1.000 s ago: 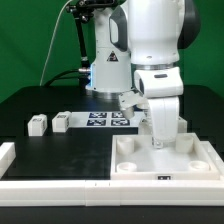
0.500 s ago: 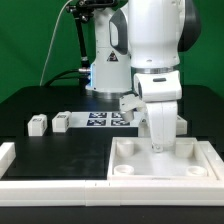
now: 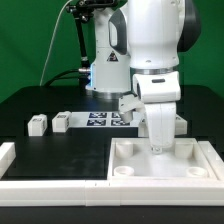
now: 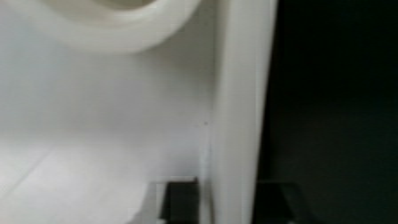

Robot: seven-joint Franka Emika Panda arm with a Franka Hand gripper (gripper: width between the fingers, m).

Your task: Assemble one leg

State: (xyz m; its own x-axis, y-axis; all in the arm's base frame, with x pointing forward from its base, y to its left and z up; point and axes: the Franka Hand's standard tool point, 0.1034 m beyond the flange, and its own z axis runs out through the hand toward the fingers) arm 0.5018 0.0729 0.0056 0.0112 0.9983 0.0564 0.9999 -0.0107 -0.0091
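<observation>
Two legs, small white blocks with square tags, lie on the black table at the exterior view's left, one [image 3: 37, 124] beside the other [image 3: 62, 121]. The large white square top [image 3: 185, 160] with round corner sockets lies at the front right. My gripper [image 3: 157, 148] reaches straight down onto its far rim. In the wrist view the gripper [image 4: 228, 205] has one dark finger on each side of the top's upright white wall [image 4: 235, 100], shut on it. A round socket [image 4: 107, 20] shows beside the wall. No leg is in the gripper.
The marker board [image 3: 105, 120] lies flat behind the top, near the robot base. A low white border [image 3: 50, 172] runs along the table's front and left edge. A green backdrop stands behind.
The gripper and the top shifted slightly a second ago; the tag on the top's front face no longer shows. Over the last half second nothing has visibly moved.
</observation>
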